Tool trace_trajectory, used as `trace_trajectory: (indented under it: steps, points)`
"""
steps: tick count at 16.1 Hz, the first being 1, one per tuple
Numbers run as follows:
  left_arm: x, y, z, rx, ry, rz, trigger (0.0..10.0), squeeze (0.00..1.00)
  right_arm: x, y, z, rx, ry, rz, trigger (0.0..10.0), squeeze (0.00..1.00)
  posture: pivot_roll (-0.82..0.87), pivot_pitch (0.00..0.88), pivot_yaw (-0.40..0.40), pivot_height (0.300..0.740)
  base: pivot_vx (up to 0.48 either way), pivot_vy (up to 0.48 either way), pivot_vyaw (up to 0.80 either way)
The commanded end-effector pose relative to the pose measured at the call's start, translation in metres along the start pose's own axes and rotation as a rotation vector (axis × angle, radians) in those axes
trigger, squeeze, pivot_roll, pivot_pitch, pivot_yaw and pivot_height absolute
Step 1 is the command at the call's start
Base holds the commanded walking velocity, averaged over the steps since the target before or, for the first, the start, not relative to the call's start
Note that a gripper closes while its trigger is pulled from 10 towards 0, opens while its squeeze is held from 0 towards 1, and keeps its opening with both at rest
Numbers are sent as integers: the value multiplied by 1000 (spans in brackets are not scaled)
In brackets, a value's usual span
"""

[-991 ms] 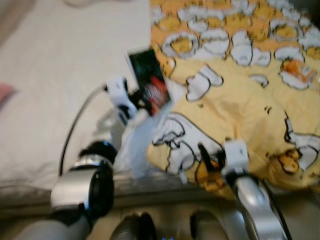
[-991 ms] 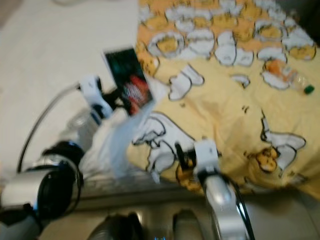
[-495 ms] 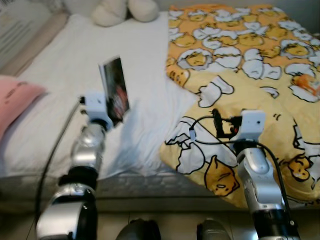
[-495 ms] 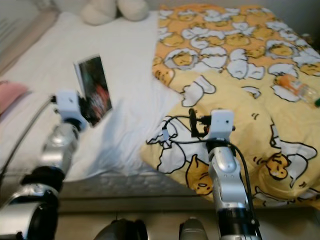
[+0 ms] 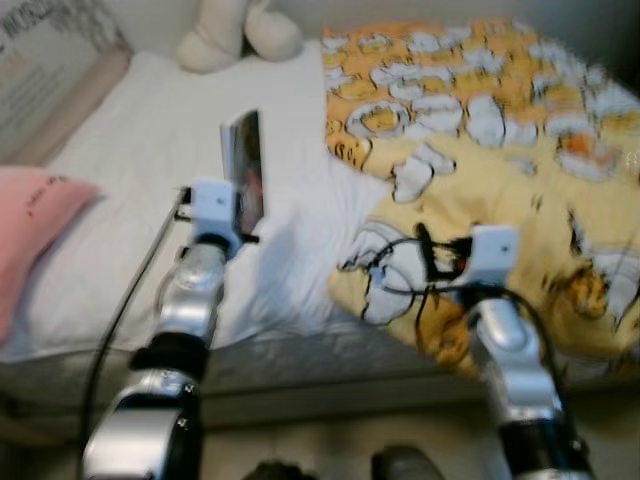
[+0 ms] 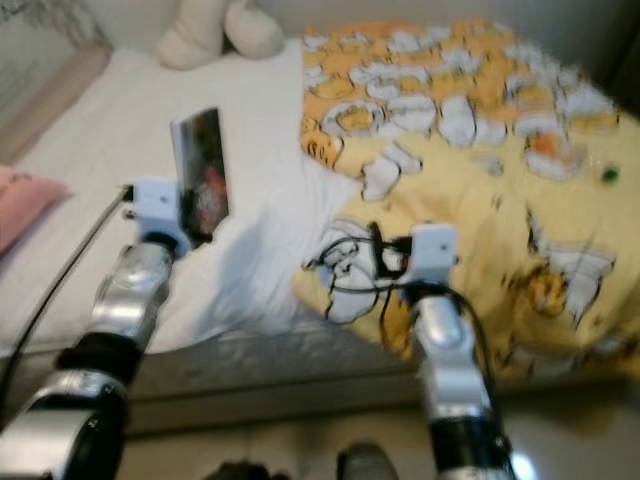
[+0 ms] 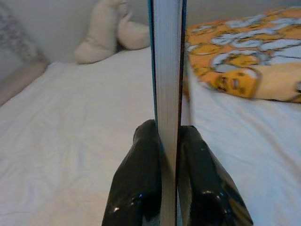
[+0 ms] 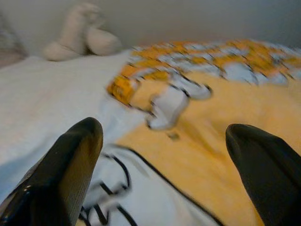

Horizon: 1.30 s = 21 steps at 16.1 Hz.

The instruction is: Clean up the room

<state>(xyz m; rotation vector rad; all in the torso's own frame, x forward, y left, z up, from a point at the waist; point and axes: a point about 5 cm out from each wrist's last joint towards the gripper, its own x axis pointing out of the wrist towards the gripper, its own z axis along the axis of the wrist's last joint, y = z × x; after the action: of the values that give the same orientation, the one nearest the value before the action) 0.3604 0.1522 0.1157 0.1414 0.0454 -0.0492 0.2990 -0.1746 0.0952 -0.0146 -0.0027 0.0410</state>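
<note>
Mid-carry: left pincer point(image 7: 168, 141) clamped tight on a thin book point(image 5: 245, 172), held upright above the bed's white sheet point(image 5: 120, 180). Right pincer point(image 8: 164, 155) spread wide, empty, over the yellow duvet point(image 5: 500, 190). Next up, probably: finding the book a proper spot.

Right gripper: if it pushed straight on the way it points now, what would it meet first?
Likely the wall behind the bed: the open right gripper points level over the yellow duvet, with nothing between its fingers. Depth is unclear.
</note>
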Motion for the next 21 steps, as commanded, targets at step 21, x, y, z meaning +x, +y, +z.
trace_trajectory:
  steps: [21]
  points:
    - [2, -9, 1, -15, 6, 67, 10000, 0, 6, 16, -6, -17, 23, 118, 10000, 0, -246, 0, 78, 714, 126, 251, 60]
